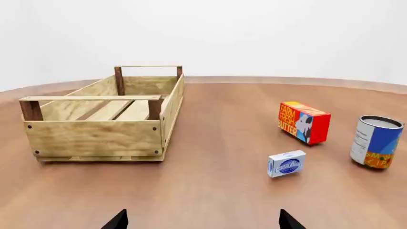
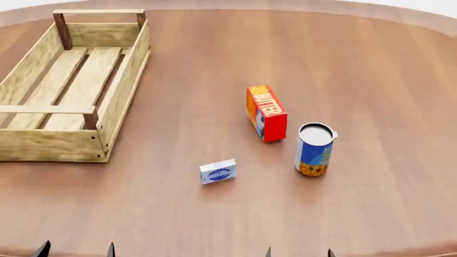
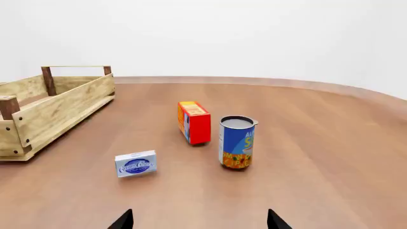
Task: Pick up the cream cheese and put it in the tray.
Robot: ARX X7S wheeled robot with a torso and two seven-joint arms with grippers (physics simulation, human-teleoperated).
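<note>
Small, light, stiff cream cheese (image 2: 218,172) standing free toward table's (image 2: 371,64) near edge, apart from tray (image 2: 114,101) at far-left corner: best pinched across thin faces, both grippers' jaws spread wide, empty.

Lighting is super even and bright in all three views, soft and diffuse with no obvious single source. Shadows are faint: just a soft dark patch hugging the base of the can (image 2: 314,149), the butter box (image 2: 266,113) and the tray (image 2: 121,85). No glare on the table (image 2: 371,75), only a mild sheen. Everything's sharp front to back, no blur or noise. The table's far edge bows in both wrist views, so there's some wide-angle distortion.
</note>
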